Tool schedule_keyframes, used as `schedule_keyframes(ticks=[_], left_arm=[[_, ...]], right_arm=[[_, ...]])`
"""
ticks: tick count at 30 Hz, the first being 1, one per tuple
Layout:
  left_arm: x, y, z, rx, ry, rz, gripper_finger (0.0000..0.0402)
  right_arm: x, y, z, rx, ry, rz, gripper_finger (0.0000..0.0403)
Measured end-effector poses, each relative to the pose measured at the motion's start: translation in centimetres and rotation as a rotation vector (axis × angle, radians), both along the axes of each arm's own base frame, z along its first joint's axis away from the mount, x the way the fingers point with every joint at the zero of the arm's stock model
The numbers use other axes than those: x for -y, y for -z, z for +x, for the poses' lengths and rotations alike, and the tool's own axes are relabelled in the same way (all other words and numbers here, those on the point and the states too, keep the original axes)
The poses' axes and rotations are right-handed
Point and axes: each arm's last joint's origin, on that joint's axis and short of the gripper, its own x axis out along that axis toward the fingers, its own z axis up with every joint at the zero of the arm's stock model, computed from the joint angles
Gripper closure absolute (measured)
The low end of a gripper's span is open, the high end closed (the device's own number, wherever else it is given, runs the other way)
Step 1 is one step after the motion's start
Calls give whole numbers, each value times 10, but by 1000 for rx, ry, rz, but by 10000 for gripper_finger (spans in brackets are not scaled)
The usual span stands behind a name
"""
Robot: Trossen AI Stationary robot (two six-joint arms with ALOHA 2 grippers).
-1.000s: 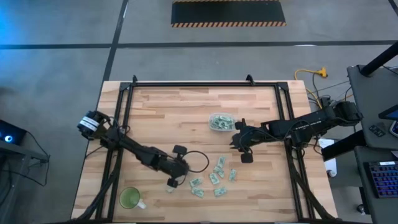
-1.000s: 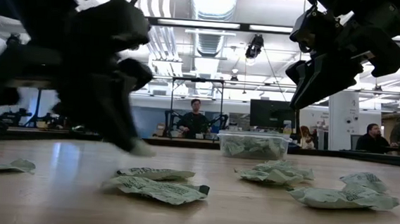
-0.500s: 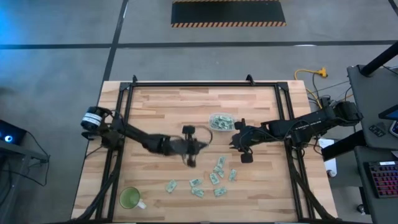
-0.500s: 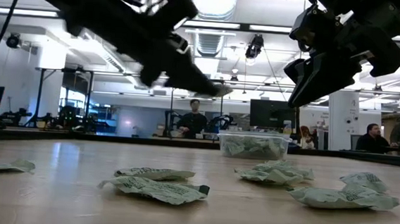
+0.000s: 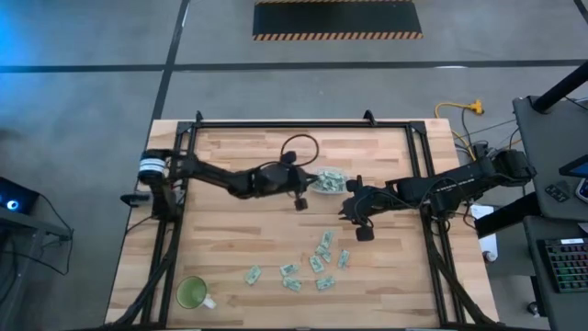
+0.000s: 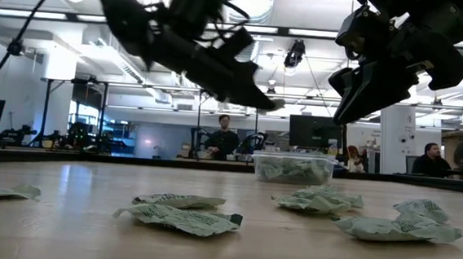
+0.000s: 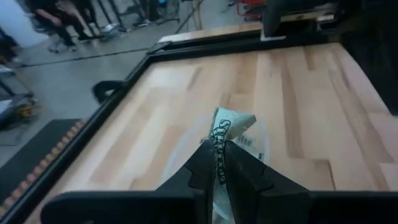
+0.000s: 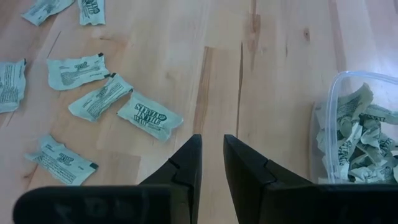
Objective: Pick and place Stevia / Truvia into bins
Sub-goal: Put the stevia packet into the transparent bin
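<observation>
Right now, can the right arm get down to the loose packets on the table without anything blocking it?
Probably yes. The right hand hangs empty above bare wood, its fingers slightly apart, with loose packets lying flat just ahead. The tub sits off to one side, and the left hand, holding a packet, is over by the tub.

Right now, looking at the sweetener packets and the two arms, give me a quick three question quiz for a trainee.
1. True or false: the left gripper is shut on a Stevia sachet.
2. Multiple choice: where does the green cup stand? A) inside the clear tub. B) near the table's front left corner. C) under the right arm.
3. Fill in: the right gripper holds ____, its fingers slightly parted above the bare table.

Key
1. True. It carries the sachet close to the clear tub, which already holds crumpled sachets.
2. B.
3. Nothing. Loose sachets lie on the wood beside it.
</observation>
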Motion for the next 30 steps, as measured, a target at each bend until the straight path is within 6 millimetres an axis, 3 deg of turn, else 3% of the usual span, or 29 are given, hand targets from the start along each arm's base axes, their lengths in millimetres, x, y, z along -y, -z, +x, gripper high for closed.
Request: schedule_keyframes(ticks=[8, 13, 17, 24, 30], left_arm=[[-19, 10, 44, -142, 10, -35, 387], [-31, 10, 56, -249, -36, -86, 382], [-37, 9, 56, -250, -54, -93, 354], [-37, 11, 55, -263, -52, -92, 270], [-26, -14, 44, -305, 3, -111, 228]], right_arm=[[0, 2, -1, -13, 7, 8, 346], [0, 3, -2, -15, 8, 8, 346], [0, 3, -2, -17, 8, 7, 346], [0, 4, -2, -18, 8, 7, 346], [0, 5, -3, -22, 8, 9, 346]])
